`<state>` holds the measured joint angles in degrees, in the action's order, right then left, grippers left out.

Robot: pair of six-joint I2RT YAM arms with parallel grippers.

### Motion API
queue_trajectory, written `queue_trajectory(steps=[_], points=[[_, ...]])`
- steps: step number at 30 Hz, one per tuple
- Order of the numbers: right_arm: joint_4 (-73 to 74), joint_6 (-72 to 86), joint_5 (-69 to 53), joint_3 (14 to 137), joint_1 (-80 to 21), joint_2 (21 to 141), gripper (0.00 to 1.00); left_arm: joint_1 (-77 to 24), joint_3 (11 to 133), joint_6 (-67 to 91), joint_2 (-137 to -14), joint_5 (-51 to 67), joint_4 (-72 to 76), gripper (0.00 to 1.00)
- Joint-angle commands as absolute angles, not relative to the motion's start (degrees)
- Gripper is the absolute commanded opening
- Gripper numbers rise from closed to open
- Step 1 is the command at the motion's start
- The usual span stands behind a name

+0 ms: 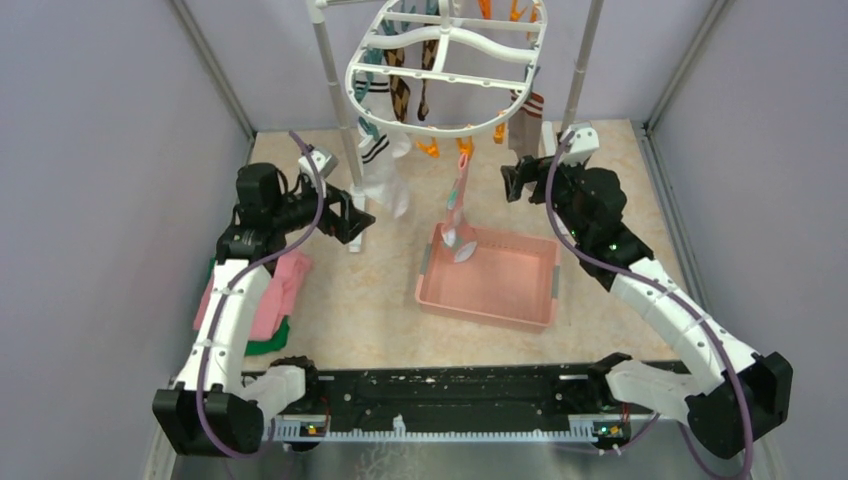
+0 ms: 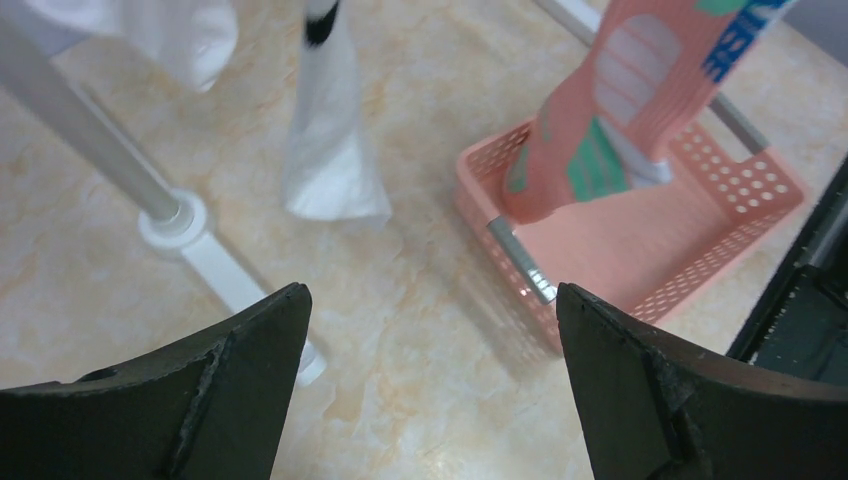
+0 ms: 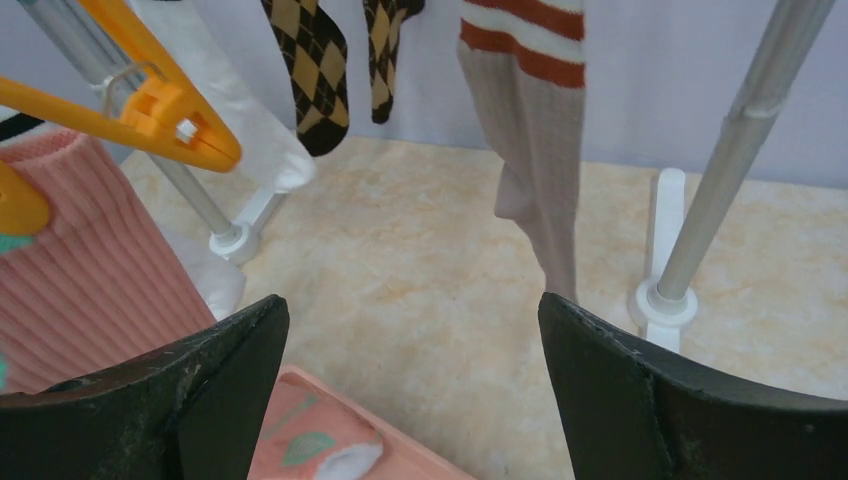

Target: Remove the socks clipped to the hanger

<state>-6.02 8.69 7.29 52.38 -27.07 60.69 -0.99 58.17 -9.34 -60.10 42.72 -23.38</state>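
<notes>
The white oval hanger (image 1: 447,68) hangs at the top centre with orange and teal clips. Clipped to it are a white sock with black stripes (image 1: 383,172), a pink spotted sock (image 1: 458,205) dangling over the basket, a brown argyle pair (image 1: 400,88) and a grey-brown sock with a striped cuff (image 1: 526,125). My left gripper (image 1: 357,222) is open and empty, just left of the white sock (image 2: 330,140). My right gripper (image 1: 514,180) is open and empty below the grey-brown sock (image 3: 535,150). The pink sock (image 2: 620,100) and the argyle pair (image 3: 315,70) also show in the wrist views.
A pink basket (image 1: 520,305) sits on the table at centre right, with a sock piece in it (image 3: 320,445). Folded pink and green cloths (image 1: 280,290) lie by the left arm. Two white stand poles (image 1: 335,90) (image 1: 583,60) with feet rise at the back.
</notes>
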Motion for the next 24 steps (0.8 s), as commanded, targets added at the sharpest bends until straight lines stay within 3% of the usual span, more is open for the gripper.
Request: queue_trajectory(steps=[1,8,19,22,24], points=[[-7.87,5.57,4.91,57.58,-25.82,63.47,0.94,-3.82,65.99,-12.20,-61.83,47.91,-27.25,0.99],[-10.72,7.09,0.11,61.15,-19.12,66.71,0.93,-4.93,76.80,-13.05,-65.76,51.07,-31.78,0.99],[-15.50,4.16,-8.51,68.22,-16.70,75.80,0.91,-9.83,87.12,-11.32,-72.27,44.12,-31.55,0.99],[-16.02,4.04,-11.65,71.04,-16.70,78.31,0.88,-10.14,88.79,-11.00,-73.29,44.47,-31.45,0.99],[-16.08,4.25,-13.16,72.19,-16.70,79.44,0.77,-10.55,88.83,-11.06,-73.97,43.78,-31.13,0.99]])
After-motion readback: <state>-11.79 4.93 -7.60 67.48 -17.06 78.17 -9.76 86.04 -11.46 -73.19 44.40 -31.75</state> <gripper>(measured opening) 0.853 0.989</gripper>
